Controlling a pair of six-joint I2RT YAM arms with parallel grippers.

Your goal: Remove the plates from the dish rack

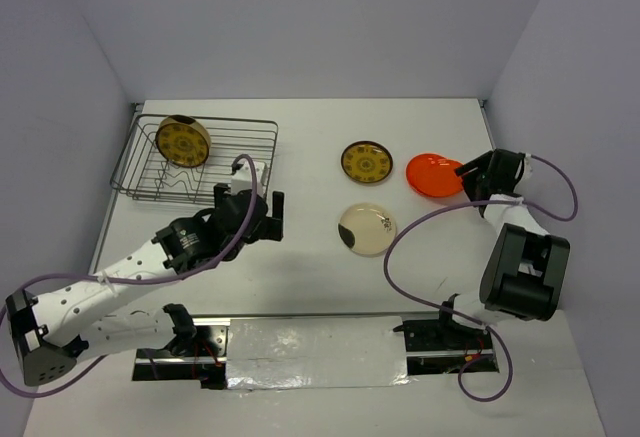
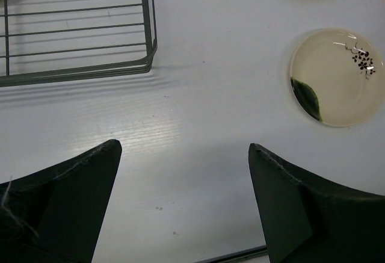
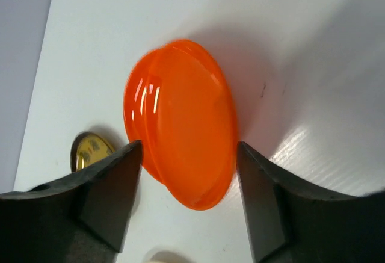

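Four of the six plates are already out on the table [image 1: 300,137], so by my reckoning the job is about two thirds done, with two plates left to fetch.

Nearest, on the left, the left gripper [image 2: 183,148] hovers over bare tabletop with its jaws spread fully wide and nothing between them. It sits just off the near right corner of the dish rack [image 1: 235,157], so it looks ready to go in.

A little right of it lies a beige plate [image 1: 366,228] with its dark blotch, flat and well apart from both grippers.

Farther back on the right, the right gripper [image 3: 187,145] has its fingers parted on either side of the upper orange plate [image 1: 432,174]. The wrist view shows the plate's edge between the tips, with no squeeze that I can make out. I judge the plate set down and let go, though it may be resting slightly tilted.

Just left of it the flat yellow-gold plate [image 1: 366,162] lies face up, close to the orange ones but not touching.

Farthest, at the far left, the standing yellow-gold plate [image 1: 182,141] leans on edge in the far left part of the rack, with a beige one behind it.

Count: six plates (two yellow-gold, two orange, two beige), one rack and two grippers.
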